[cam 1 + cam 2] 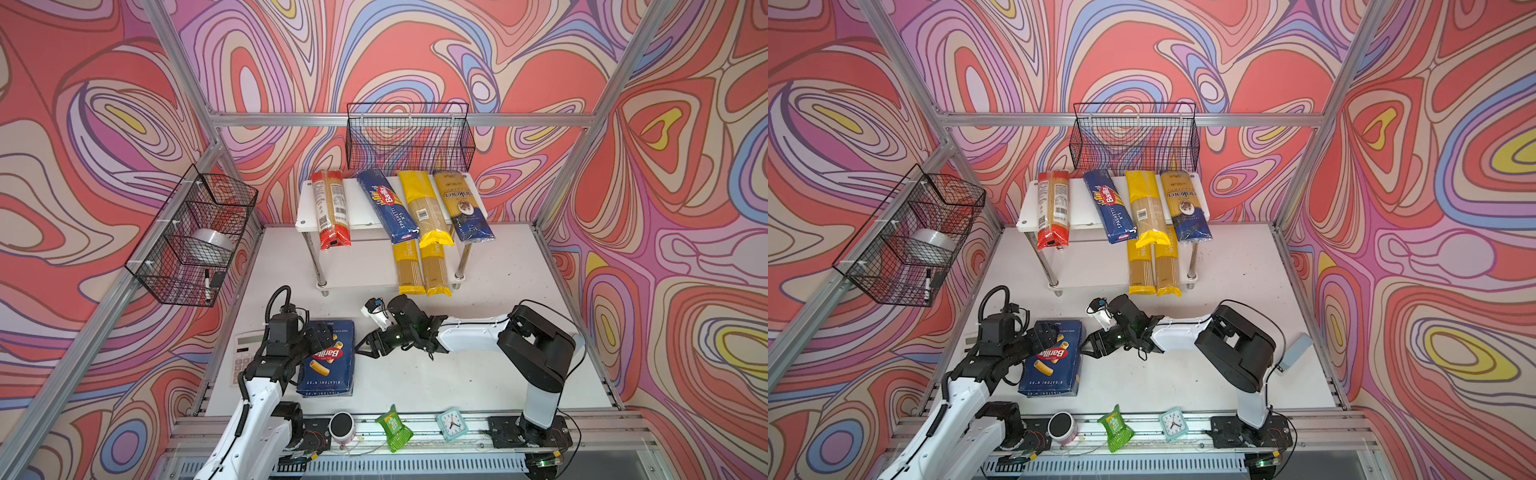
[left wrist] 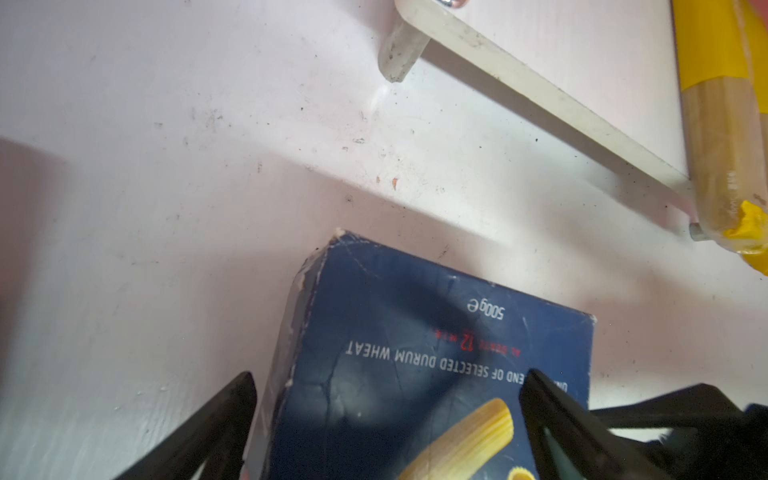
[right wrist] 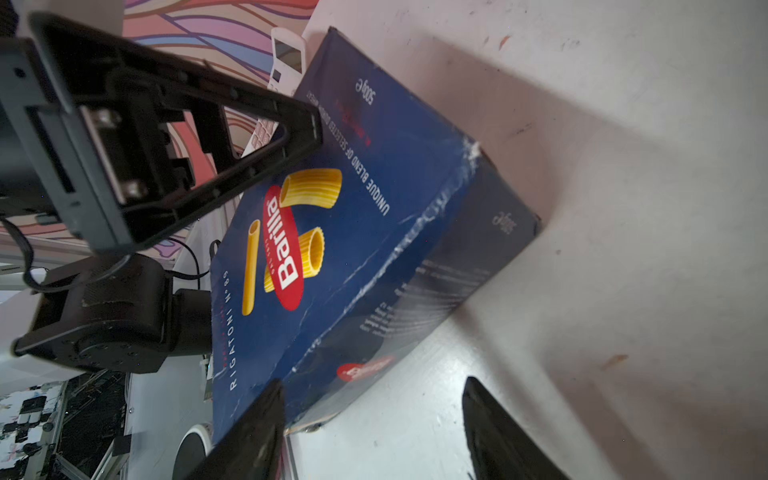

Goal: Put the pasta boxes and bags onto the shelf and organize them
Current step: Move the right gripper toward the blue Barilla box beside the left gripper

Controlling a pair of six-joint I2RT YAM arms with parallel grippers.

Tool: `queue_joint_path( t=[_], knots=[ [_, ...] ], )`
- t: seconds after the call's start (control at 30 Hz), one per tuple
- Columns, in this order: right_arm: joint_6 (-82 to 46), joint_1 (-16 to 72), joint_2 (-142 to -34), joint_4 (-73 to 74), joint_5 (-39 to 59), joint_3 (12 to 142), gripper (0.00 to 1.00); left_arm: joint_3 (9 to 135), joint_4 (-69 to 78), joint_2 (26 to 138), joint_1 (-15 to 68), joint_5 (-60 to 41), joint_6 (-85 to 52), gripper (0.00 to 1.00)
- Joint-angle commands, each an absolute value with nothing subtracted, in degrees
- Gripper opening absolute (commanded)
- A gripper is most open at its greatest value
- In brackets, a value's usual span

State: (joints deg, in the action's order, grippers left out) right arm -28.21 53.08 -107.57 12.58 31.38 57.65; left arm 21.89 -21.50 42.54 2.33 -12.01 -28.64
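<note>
The wide dark blue rigatoni box (image 1: 328, 365) is found lying flat, face up, at the front left of the white desk (image 1: 478, 291), apart from the shelf (image 1: 308, 205). A red oval "Barilla" logo is printed on its face, with "RIGATONI N.89" along the end nearest the arms' bases. In the wrist views "UNIQUE BLEND OF SELECTED DURUM WHEAT" and "500g" can be read at the end pointing toward the shelf. Its long axis is set front to back.

The left hand (image 2: 386, 399) is held wide over the box's left side: one finger is seen outside the edge, the other above the printed face. The right hand (image 3: 374, 419) is only partly open, low at the box's right edge; whether the box is touched cannot be told.

On the shelf's top tier the narrow spaghetti box (image 1: 386, 205), marked "Barilla" and "SPAGHETTI N.5", is laid back to front, slightly slanted, with its near end overhanging. It is flanked by a red bag (image 1: 331, 208) and a yellow bag (image 1: 424, 208), both with barcodes up. Beyond the yellow bag a gold and dark blue bag (image 1: 462, 203) is laid, its name not surely readable. Two more yellow bags (image 1: 407, 270) are laid side by side on the lower tier, pointing the same way.
</note>
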Motion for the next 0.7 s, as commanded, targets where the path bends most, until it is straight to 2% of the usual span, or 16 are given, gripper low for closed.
queue_joint_path(
  t=[0.0,0.33,0.57,0.67],
  knots=[
    [-28.89,53.4,-108.85,15.17,32.54,59.35,0.69,23.33,-20.81,42.97,2.45,-14.44,-27.05,1.0],
    [-30.46,53.69,-112.77,19.12,34.03,60.84,0.69,23.29,-15.76,46.66,2.42,-19.13,-25.92,1.0],
    [-30.83,53.69,-112.88,19.86,33.01,61.39,0.69,22.69,-6.11,51.58,2.7,-29.13,-24.83,1.0],
    [-31.07,53.69,-112.26,19.78,32.94,60.91,0.69,23.16,-3.19,53.74,3.86,-30.43,-24.41,1.0]
  ],
)
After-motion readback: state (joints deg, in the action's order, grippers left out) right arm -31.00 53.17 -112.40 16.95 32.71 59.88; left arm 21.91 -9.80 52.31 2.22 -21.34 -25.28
